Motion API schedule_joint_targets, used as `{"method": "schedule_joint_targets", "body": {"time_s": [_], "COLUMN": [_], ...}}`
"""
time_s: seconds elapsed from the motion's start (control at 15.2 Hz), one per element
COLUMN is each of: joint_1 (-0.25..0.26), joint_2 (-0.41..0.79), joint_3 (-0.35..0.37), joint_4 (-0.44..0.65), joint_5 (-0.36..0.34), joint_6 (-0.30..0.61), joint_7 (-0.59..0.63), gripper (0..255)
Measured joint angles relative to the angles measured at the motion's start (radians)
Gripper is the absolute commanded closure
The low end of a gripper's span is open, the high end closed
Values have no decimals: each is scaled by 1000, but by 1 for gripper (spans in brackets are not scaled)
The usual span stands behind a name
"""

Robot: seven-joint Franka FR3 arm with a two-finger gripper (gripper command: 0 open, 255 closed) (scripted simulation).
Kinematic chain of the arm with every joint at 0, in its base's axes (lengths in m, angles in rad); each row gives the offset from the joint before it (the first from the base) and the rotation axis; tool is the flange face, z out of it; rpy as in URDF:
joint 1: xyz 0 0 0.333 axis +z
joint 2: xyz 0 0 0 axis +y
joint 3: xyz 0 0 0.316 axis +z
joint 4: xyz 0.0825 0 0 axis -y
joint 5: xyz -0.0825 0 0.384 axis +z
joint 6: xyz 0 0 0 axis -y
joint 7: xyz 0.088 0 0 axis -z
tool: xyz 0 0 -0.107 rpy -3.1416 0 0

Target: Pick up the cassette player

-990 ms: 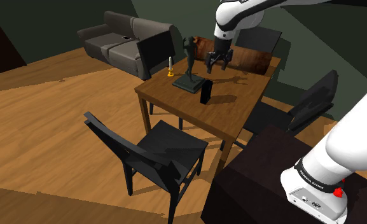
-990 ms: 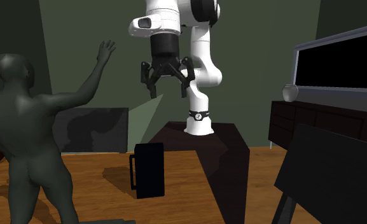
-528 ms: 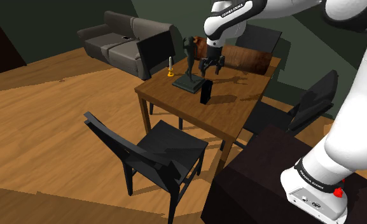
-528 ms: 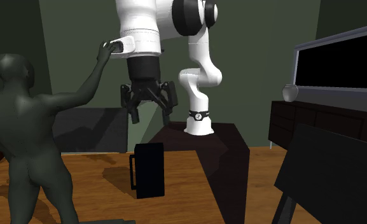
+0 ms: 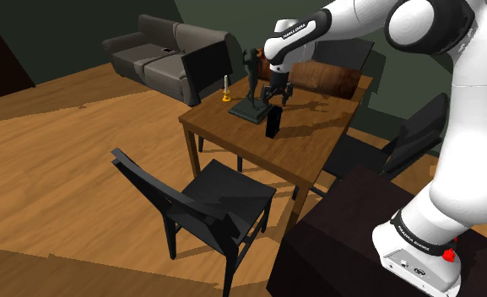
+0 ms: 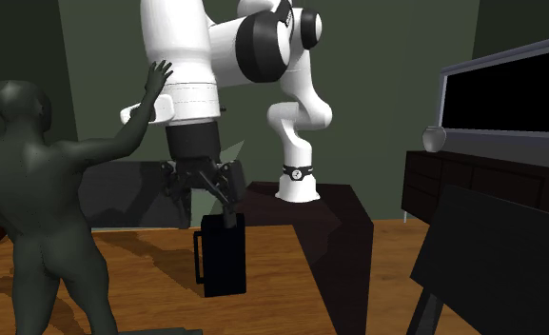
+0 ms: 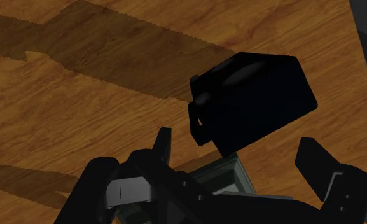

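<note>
Now the jaws stand wide apart just above the black cassette player. It stands upright near the middle of the wooden worktop, with a dark figure statue just beside it on the shoulder view's left.

- Shoulder view, black band round the arm's base, lower right: small white lettering, looks like "FRANKA EMIKA". Letters tiny, not 100% sure.
- Same view, white wrist link, upper middle: pale lettering on a black stripe along it, prob. same brand, too small to spell out.
- 2nd ext. view, base ring at the arm's foot: small pale mark, can't read it.
</note>
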Motion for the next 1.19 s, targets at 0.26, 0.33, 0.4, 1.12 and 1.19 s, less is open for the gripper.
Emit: {"method": "schedule_joint_targets", "body": {"time_s": [0.26, 0.33, 0.4, 1.12, 1.19], "joint_1": [-2, -1, -1, -1, 0], "joint_2": [27, 28, 29, 20, 12], "joint_3": [1, 2, 2, 1, 1], "joint_4": [-15, -17, -17, -16, -16], "joint_5": [4, 4, 4, 3, 2], "joint_6": [41, 44, 46, 36, 28], "joint_7": [-6, -6, -6, -5, -3], "gripper": [0, 255, 255, 255, 255]}}
